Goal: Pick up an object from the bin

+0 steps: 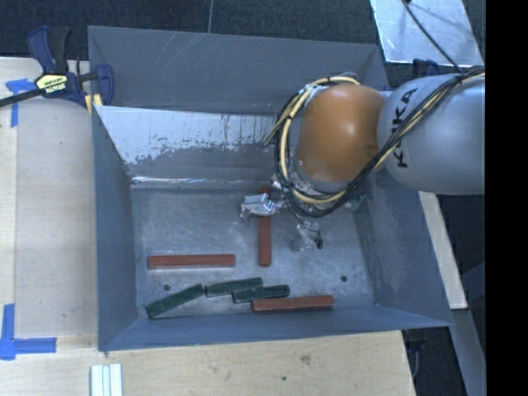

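**Gripper at the upper end of a red-brown stick in the middle of the bin**

The arm with its round orange cover (338,134) reached from the right into the grey metal bin (114,221). The gripper (262,207) stood low, near the middle of the floor and close to the back wall. Its silver metal tip lay across the upper end of a narrow red-brown stick (264,246), which pointed from the gripper toward the front of the bin. A small piece of the same red colour showed just above the metal. Whether the gripper was open or closed on this stick I could not tell.

A longer red-brown flat bar (191,261) lay to the left, apart from the stick. Near the front wall lay another red-brown bar (293,304), touching a row of three dark green sticks (233,289).
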You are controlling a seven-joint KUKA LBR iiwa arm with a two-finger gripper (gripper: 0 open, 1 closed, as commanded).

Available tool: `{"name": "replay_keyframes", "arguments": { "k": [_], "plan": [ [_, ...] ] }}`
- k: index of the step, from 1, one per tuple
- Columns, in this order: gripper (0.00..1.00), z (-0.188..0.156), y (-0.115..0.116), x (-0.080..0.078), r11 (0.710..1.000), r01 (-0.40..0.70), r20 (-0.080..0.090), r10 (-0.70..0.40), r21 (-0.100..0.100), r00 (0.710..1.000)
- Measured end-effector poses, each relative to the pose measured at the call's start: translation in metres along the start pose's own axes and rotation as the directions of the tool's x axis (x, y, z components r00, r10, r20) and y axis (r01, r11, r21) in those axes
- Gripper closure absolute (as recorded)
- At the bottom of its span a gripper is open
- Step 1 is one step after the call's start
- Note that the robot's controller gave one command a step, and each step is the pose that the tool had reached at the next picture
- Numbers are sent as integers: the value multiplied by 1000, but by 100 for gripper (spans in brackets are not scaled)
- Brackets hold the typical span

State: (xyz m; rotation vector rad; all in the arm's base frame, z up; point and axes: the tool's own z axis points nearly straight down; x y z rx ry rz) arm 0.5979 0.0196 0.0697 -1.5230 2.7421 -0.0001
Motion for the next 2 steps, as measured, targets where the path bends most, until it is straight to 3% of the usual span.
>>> {"name": "replay_keyframes", "arguments": {
  "k": [1,2],
  "plan": [
    [100,-2,-1,0,1000,-4,2,4,0,1000],
    [100,-157,52,-24,965,261,2,-261,4,965]
  ]
}}
